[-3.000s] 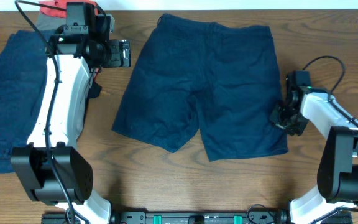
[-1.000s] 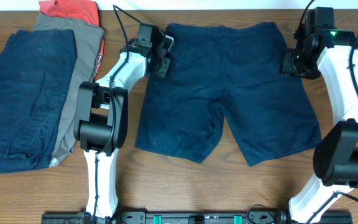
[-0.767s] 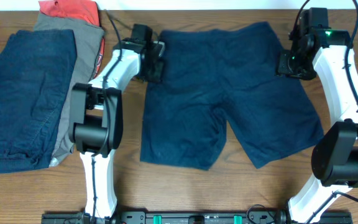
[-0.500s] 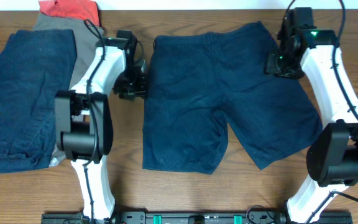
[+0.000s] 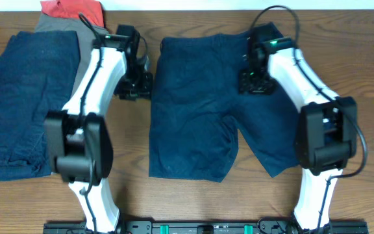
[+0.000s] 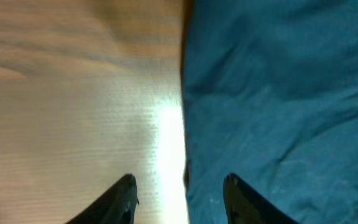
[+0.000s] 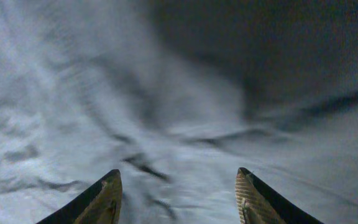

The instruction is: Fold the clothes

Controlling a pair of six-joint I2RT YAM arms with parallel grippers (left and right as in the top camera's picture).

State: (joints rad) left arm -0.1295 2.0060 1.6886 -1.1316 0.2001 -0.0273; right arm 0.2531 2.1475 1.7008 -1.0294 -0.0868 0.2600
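Your overhead camera looks straight down from far off, taking in the whole tabletop (image 5: 193, 195). Your left wrist camera hangs close above the edge of the shorts (image 6: 278, 93) and bare wood. Your right wrist camera, closer yet, fills with that same fabric.

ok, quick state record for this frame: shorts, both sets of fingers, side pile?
shorts: navy, spread flat, unfolded, mid-table
left fingers: open, straddling the shorts' left edge, one over wood, one over cloth
right fingers: open, over the shorts' upper right; contact unclear
side pile: navy garment overlapping grey garment, red garment at the back
surface: wooden table
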